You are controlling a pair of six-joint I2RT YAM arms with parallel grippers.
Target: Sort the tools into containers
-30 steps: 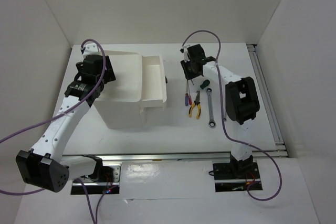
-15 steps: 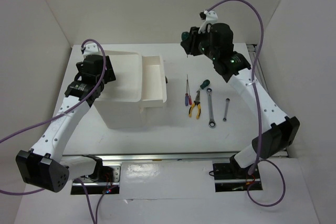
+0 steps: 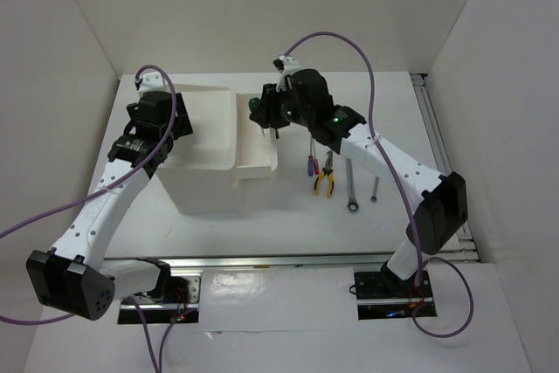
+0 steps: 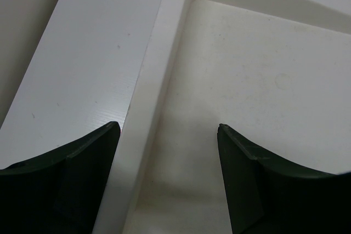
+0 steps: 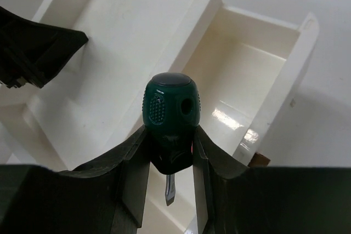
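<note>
My right gripper (image 3: 265, 116) (image 5: 168, 147) is shut on a stubby green-handled screwdriver (image 5: 170, 112) (image 3: 257, 107), blade pointing down. It hangs over the white box, above the pulled-out drawer beside the deep top bin (image 5: 123, 42) (image 3: 210, 141). My left gripper (image 4: 167, 130) (image 3: 154, 125) is open at the bin's back left. Its fingers straddle the bin's rim (image 4: 147, 113) without touching it. On the table to the right lie thin red- and blue-handled screwdrivers (image 3: 308, 166), yellow-and-black pliers (image 3: 325, 182) and two silver wrenches (image 3: 350, 186) (image 3: 375, 186).
The drawer's dark brown handle (image 5: 261, 160) sticks out toward the loose tools. White walls enclose the table on the left, back and right. A metal rail (image 3: 445, 172) runs along the table's right side. The right arm's purple cable (image 3: 367, 67) arcs above the tools.
The right arm rose from the tools on the table with the green screwdriver and swung left to above the box. The left arm has not moved.
</note>
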